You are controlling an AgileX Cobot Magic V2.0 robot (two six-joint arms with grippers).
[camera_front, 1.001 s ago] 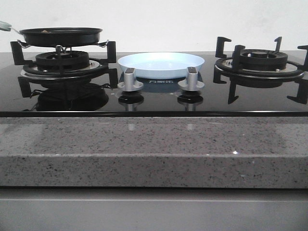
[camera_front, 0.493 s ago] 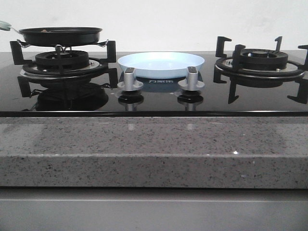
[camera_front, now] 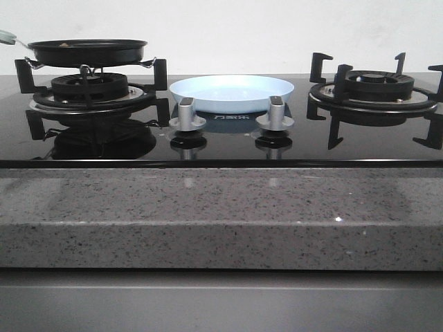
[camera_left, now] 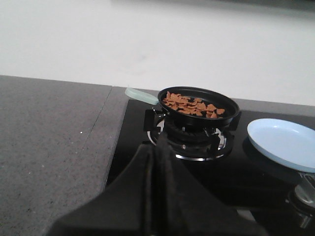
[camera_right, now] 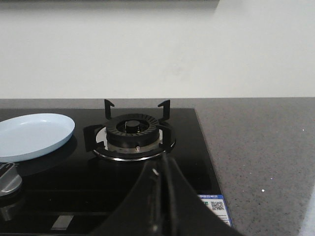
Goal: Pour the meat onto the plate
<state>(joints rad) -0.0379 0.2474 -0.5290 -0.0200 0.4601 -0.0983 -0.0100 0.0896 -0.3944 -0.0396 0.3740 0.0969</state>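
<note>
Black frying pan (camera_front: 88, 51) sitting on the left burner (camera_front: 90, 88) of a glossy black hob (camera_front: 228, 142), pale green handle (camera_front: 7, 36) poking off toward the left edge of the front view. Inside the pan, the meat (camera_left: 192, 105), a heap of small brown-orange slices, plain to see from the left wrist camera, barely a speck from the front. Plate (camera_front: 232, 93), pale blue and bare, resting on the hob glass between the two burners, just behind the two silver knobs (camera_front: 187, 115) and well apart from the pan's rim. Right burner (camera_front: 372, 90) standing with nothing on it. Grey speckled tabletop (camera_front: 221, 214) running across the foreground in front of the hob. Left gripper (camera_left: 156, 162) low in its own wrist view, jaws pressed together, dark fingers meeting in a thin seam, short of the pan and touching nothing. Right gripper (camera_right: 162, 187) much the same, jaws together, hanging over the hob glass in front of the right burner, a printed sticker (camera_right: 214, 205) on the glass just beside it. Neither arm visible from the front camera.
</note>
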